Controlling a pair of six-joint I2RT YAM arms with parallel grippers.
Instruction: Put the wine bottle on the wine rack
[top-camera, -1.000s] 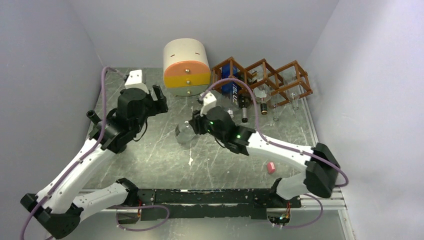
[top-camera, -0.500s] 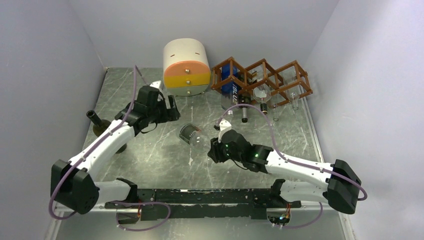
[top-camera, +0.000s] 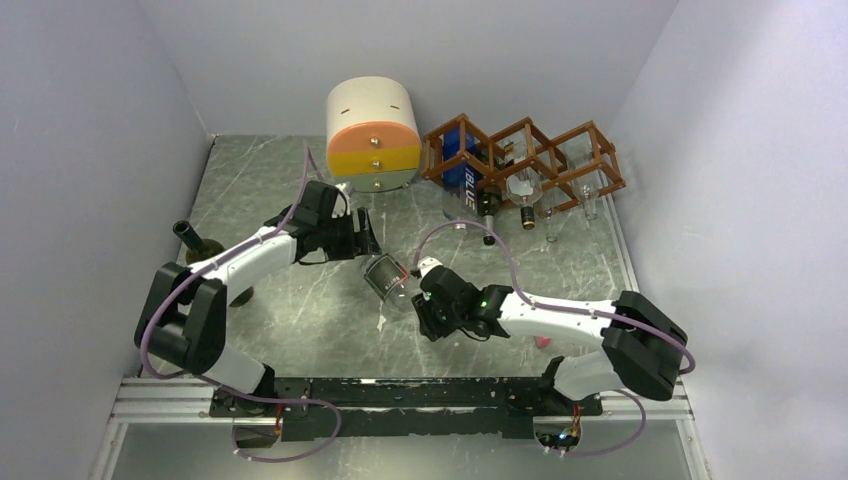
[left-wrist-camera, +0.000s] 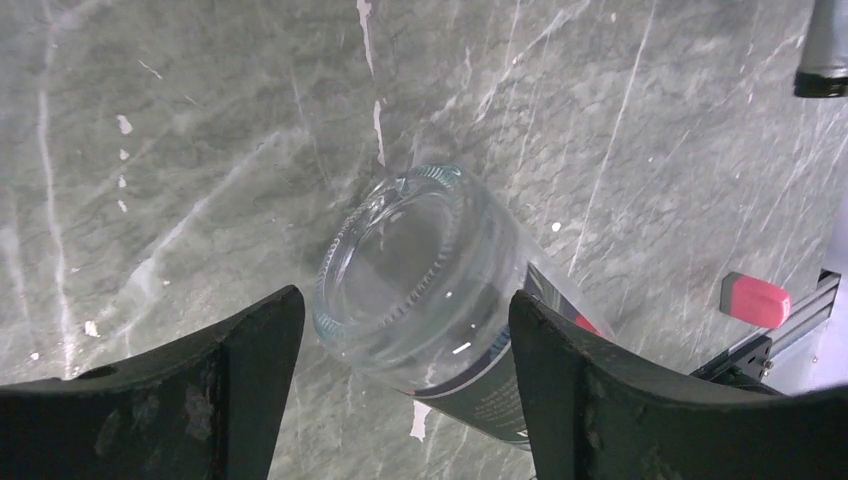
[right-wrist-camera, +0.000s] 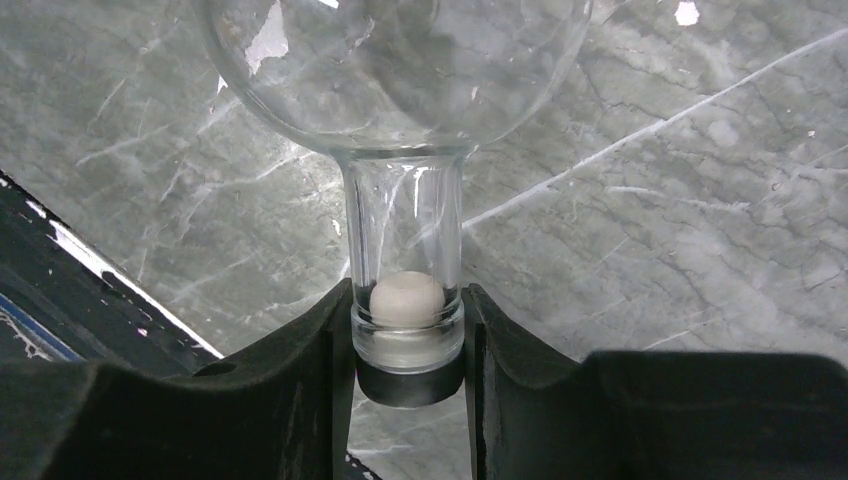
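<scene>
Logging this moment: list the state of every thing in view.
Bottle, stoppered, held by its neck.
Right gripper, shut on bottle's neck.
Left gripper, open, fingers either side of bottle's base.
Rack, holding several bottles.
Cabinet, drawers shut.
Dark bottle, upright, untouched.

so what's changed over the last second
The left gripper swung in from the left toward the middle and now stands open around the base of the clear bottle. The right gripper, still shut on its neck, drew back toward the near edge, taking the bottle along. The wine rack, drawer cabinet and dark bottle at left stayed put.
</scene>
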